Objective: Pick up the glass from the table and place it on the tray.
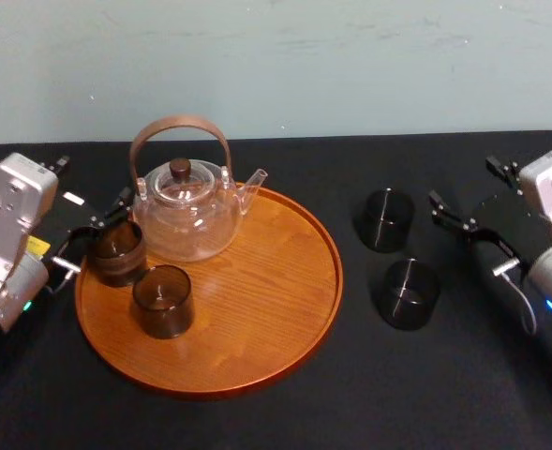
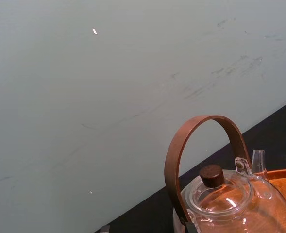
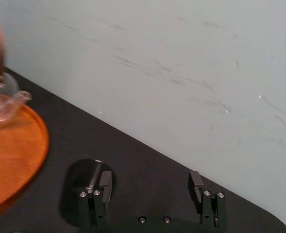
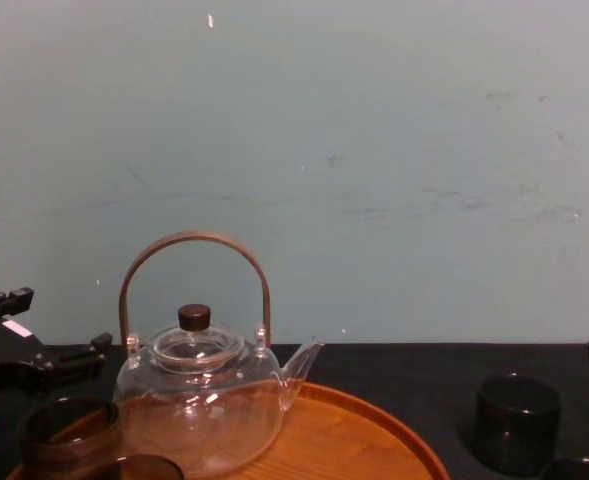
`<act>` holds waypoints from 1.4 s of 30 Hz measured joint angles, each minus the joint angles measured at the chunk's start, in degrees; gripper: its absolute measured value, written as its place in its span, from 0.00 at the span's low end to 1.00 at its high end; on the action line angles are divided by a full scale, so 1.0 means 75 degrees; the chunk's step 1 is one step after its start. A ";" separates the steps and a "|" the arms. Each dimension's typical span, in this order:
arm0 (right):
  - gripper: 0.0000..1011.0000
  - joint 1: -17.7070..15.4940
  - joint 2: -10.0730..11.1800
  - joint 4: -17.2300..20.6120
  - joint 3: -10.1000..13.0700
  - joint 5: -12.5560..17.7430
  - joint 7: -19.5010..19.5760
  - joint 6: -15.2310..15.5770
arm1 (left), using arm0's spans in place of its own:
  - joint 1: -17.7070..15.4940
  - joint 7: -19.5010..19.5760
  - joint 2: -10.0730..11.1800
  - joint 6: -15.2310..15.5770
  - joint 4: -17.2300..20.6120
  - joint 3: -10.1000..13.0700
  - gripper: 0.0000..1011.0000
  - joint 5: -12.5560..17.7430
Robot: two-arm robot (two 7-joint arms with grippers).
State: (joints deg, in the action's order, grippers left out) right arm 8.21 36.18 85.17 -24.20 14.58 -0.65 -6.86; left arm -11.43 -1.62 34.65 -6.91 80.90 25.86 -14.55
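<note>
The right gripper (image 3: 150, 180), fingers spread and empty, is hovering at 3 o'clock of the glass (image 1: 386, 219), which is standing on the table (image 1: 257, 422) at 2 o'clock of the tray (image 1: 335, 267) and, likely being light, slick and brittle, is wanting a gentle mid-wall pinch, while the left gripper (image 1: 90, 232) is sitting at the tray's 9 o'clock.

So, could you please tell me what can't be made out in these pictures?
- Chest view: the bottom edge cuts off the front table glass and the front tray glass.
- Left wrist view: the bottom edge cuts off the teapot.
- Right wrist view: the right gripper, jaws open, partly hides the back table glass.
- Head view: the left gripper meets the rim glass; contact is unclear.
</note>
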 joint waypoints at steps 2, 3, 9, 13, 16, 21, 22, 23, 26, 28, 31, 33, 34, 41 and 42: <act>0.99 -0.0268 0.0165 0.0375 0.0077 0.0000 -0.0049 0.0002 | 0.0000 0.0000 0.0000 0.0000 -0.0001 0.0000 0.99 0.0000; 0.99 -0.0368 0.0227 0.0495 0.0103 0.0000 -0.0067 -0.0001 | 0.0000 0.0000 0.0000 0.0000 0.0000 0.0000 0.99 0.0000; 0.99 -0.1254 0.0655 0.1494 0.0391 0.0181 -0.0231 -0.0097 | 0.0000 0.0000 0.0000 0.0000 0.0000 0.0000 0.99 0.0000; 0.99 -0.1715 0.0840 0.1917 0.0546 0.0368 -0.0401 -0.0166 | 0.0000 0.0000 0.0000 0.0000 0.0000 0.0000 0.99 0.0000; 0.99 -0.1937 0.0933 0.2093 0.0613 0.0481 -0.0531 -0.0183 | 0.0000 0.0000 0.0000 0.0000 -0.0001 0.0000 0.99 0.0000; 0.99 -0.2238 0.1026 0.2268 0.0655 0.0603 -0.0819 -0.0166 | 0.0000 0.0000 0.0000 0.0000 0.0000 0.0000 0.99 0.0000; 0.99 -0.2277 0.1029 0.2276 0.0648 0.0643 -0.0926 -0.0135 | 0.0000 0.0000 0.0000 0.0000 -0.0001 0.0000 0.99 0.0000; 0.99 -0.2290 0.1028 0.2276 0.0642 0.0653 -0.0970 -0.0120 | 0.0000 0.0000 0.0000 0.0000 -0.0001 0.0000 0.99 0.0000; 0.99 -0.2316 0.0991 0.2258 0.0615 0.0694 -0.1143 -0.0048 | 0.0000 0.0000 0.0000 0.0000 0.0000 0.0000 0.99 0.0000; 0.99 -0.2316 0.0969 0.2235 0.0606 0.0718 -0.1215 -0.0014 | 0.0000 0.0000 0.0000 0.0000 0.0000 0.0000 0.99 0.0001; 0.99 -0.2311 0.0911 0.2180 0.0600 0.0759 -0.1356 0.0066 | 0.0000 0.0000 0.0000 0.0000 -0.0001 0.0000 0.99 0.0000; 0.99 -0.2305 0.0881 0.2156 0.0600 0.0774 -0.1415 0.0108 | 0.0000 0.0000 0.0000 0.0000 -0.0001 0.0000 0.99 0.0000; 0.99 -0.2301 0.0847 0.2127 0.0607 0.0806 -0.1512 0.0177 | 0.0000 0.0000 0.0000 0.0000 0.0000 0.0000 0.99 0.0000; 0.99 -0.2332 0.0757 0.2083 0.0677 0.0807 -0.1648 0.0326 | 0.0000 0.0000 0.0000 0.0000 -0.0001 -0.0001 0.99 0.0000; 0.99 -0.2342 0.0747 0.2082 0.0693 0.0803 -0.1654 0.0335 | 0.0000 0.0000 0.0000 0.0000 0.0000 0.0000 0.99 0.0000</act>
State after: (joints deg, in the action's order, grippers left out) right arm -9.36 41.78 100.78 -19.00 20.61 -13.06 -4.35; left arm -11.43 -1.62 34.65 -6.91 80.90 25.86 -14.55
